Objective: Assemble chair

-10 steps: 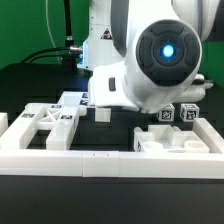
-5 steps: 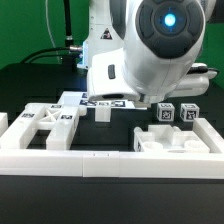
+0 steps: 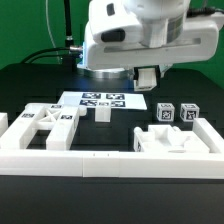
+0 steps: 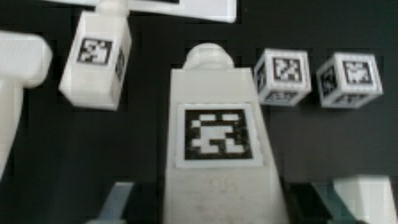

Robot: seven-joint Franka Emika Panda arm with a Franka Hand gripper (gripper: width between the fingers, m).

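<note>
- White plastic post leg (image 4: pixel 214 125), tagged on its face, sits gripped between the jaws at a middling width. It hangs clear above the tabletop (image 3: pixel 35 90), at about 1 o'clock in the exterior view.
- The other loose chair parts lie on the black tabletop, apart from one another:
  - the X-braced frame (image 3: pixel 45 123) at 9 o'clock
  - a post (image 3: pixel 100 114) lying flat, end-on to the exterior camera, near the centre
  - two tagged cubes (image 3: pixel 165 113) side by side at 3 o'clock
  - a broad blocky part (image 3: pixel 175 142) with recesses at 4 o'clock
- The border rail (image 3: pixel 110 162) runs straight across at 6 o'clock and closes off the near edge. The frame and the broad part lie just behind it.
- Bare tabletop shows between the post and the broad part. A smaller strip lies between the post and the frame.
- The marker board (image 3: pixel 100 100) lies flat just behind the post, below the jaws and a little toward 9 o'clock of them.
- The arm (image 3: pixel 130 35) fills the 12 o'clock area and is cut off by the picture's edge.
- At 9 o'clock another white piece (image 3: pixel 3 122) is cropped to a sliver, so its shape cannot be told.
- The wrist view is blurred: tag patterns are unreadable, the held leg's gripped end runs out of the picture, and only parts of the dark fingers (image 4: pixel 118 200) show.
</note>
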